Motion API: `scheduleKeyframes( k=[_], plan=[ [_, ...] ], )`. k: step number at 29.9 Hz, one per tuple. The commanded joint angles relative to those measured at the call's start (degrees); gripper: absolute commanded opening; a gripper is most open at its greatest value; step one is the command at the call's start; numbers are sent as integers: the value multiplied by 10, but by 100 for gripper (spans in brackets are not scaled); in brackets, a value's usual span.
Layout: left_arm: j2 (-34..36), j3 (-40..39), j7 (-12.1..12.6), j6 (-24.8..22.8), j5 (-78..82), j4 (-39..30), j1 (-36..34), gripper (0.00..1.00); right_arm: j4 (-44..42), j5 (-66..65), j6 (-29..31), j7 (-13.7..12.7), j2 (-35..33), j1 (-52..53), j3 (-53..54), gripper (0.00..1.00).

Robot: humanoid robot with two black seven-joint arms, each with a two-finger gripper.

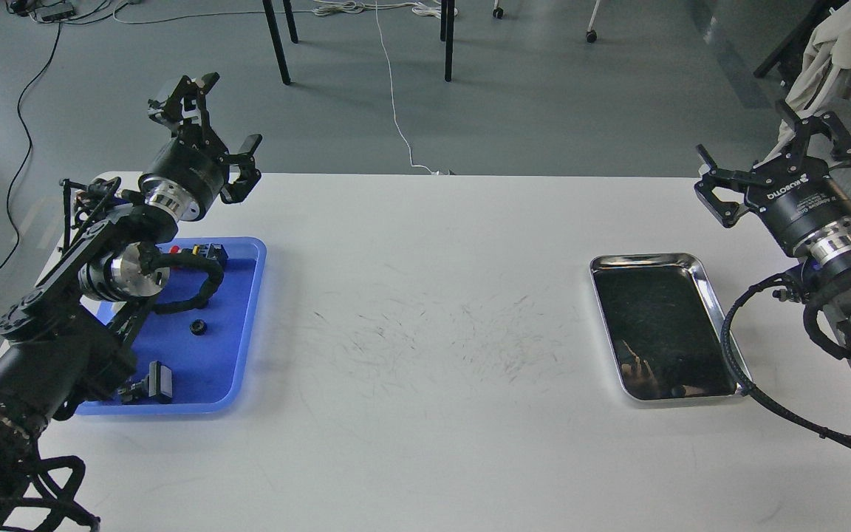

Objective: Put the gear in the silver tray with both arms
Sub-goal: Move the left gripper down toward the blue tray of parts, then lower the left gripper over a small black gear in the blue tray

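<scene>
A small black gear (197, 326) lies on the blue plastic tray (233, 369) at the table's left. The silver tray (717, 310) sits empty at the right, its dark bottom mirror-like. My left gripper (215, 122) is open and empty, raised above the table's far left edge, beyond the blue tray. My right gripper (773, 159) is open and empty, raised at the far right, beyond the silver tray. My left arm hides part of the blue tray.
The blue tray also holds a black block (157, 383) at its front and a dark part with red (207, 255) at its back. The white table (425, 332) shows scuff marks in the middle. Chair legs and cables lie on the floor beyond.
</scene>
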Motion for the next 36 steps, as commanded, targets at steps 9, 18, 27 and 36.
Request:
scheduleKeyframes(
  k=[9,18,27,36],
  plan=[
    [41,27,6,-5,3,-7,-13,98,7,1,0,1,0,0,10,99],
    [49,33,8,-8,52,-24,-19,98,12,0,-7,0,-2,-4,22,99],
    [112,59,69,-11,179,-98,-12,98,14,0,-7,0,-6,-4,18,99],
    [261,178,106,-9,216,-197,-20,98,12,0,-6,0,-6,-4,22,99]
  ],
)
